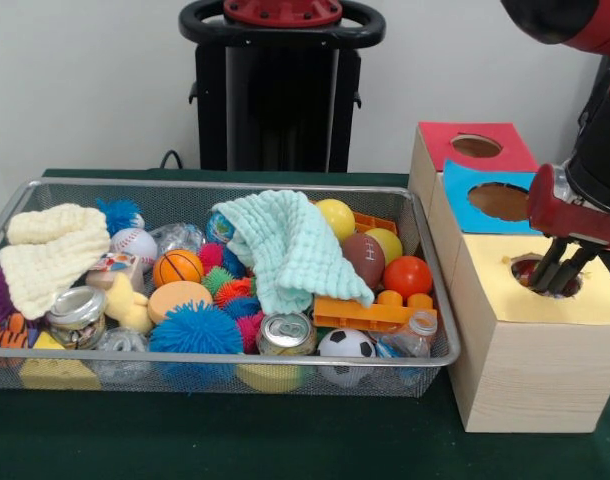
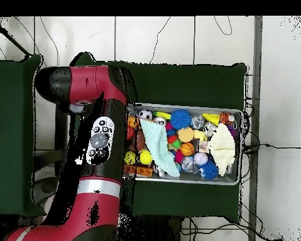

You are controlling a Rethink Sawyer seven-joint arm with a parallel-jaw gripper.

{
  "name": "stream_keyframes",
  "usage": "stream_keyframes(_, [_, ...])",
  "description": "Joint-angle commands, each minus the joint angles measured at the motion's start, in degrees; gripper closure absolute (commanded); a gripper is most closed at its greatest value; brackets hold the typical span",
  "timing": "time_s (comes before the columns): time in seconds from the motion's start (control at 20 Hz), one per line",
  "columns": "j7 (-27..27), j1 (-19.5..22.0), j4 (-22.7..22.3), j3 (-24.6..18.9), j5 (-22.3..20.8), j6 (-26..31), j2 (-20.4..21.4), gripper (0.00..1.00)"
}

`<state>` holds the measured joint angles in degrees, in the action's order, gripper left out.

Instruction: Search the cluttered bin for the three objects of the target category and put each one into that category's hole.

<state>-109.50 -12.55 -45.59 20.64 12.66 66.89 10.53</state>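
You are looking at the black two-fingered pincer [image 1: 563, 268] hanging right over the round hole [image 1: 545, 272] in the yellow-topped pale wooden box [image 1: 530, 345], its tips dipping into the opening. The fingers are lying close together and almost parallel, and nothing is showing between them; whether something small is sitting hidden below the rim, you cannot tell. Judging by that pose, the arm is delivering to this hole or has just let go there, since the tips are placed over the opening rather than beside it.

Behind that box, the blue-topped box [image 1: 490, 200] and the red-topped box [image 1: 475, 147] are standing in a row, each with its own hole, so every category is getting a separate drop point close to the bin.

The wire mesh bin [image 1: 215, 368] is sitting on the green-covered bench [image 1: 235, 440], just beside the boxes. It is holding a jumble: a mint-green knitted cloth [image 1: 290, 245] draped over the middle, a cream knitted cloth [image 1: 50, 250] at one end, a silver drink can [image 1: 285, 333], an orange ball [image 1: 407, 276], a small black-and-white football [image 1: 346, 345] and a blue spiky ball [image 1: 195, 330]. Which category is the target you cannot tell, so the remaining candidates are staying somewhere in that pile, some probably under the cloths.

In the overhead view the red arm [image 2: 96, 144] is covering the boxes entirely.
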Motion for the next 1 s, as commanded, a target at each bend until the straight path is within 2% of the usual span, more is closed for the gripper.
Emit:
stream_keyframes(0.05, [-5.8,2.3,-2.8,-3.7,-1.8,2.7,-2.4,1.00])
stream_keyframes(0.2, [-6.0,2.4,-1.8,-4.8,-1.3,0.0,-3.6,1.00])
stream_keyframes(0.35, [-4.8,2.9,-2.5,-7.1,-0.6,-5.9,-4.6,1.00])
stream_keyframes(0.45, [-4.4,3.1,-2.5,-8.0,-0.2,-6.5,-5.0,1.00])
stream_keyframes(0.75, [-2.7,4.0,-0.9,-10.2,1.2,-0.5,-6.6,1.00])
stream_keyframes(1.0, [-3.0,4.5,-2.0,-11.8,2.3,2.0,-5.9,1.00])
